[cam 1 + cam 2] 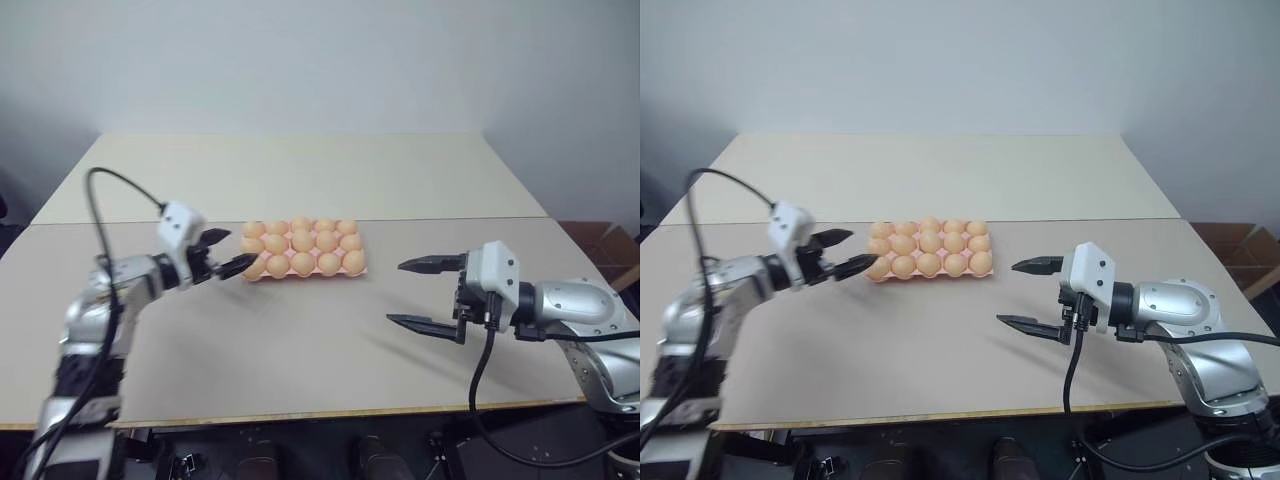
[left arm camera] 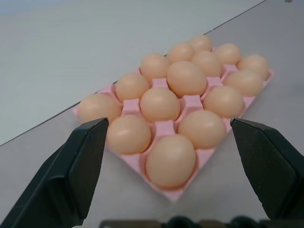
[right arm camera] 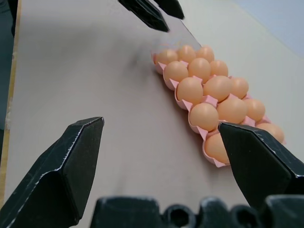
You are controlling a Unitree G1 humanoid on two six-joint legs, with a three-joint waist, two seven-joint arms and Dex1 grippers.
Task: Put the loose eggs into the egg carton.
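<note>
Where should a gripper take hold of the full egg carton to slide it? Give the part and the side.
Judging by its shape, take the egg carton by a short end's thin pink rim, coming in level from the side. It lies flat on the table with eggs filling the cups, so its top offers no hold. The open right gripper faces one end.

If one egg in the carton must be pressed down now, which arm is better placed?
Left. The left gripper is open right at the egg carton end; the right gripper, also open, hangs apart from it.
</note>
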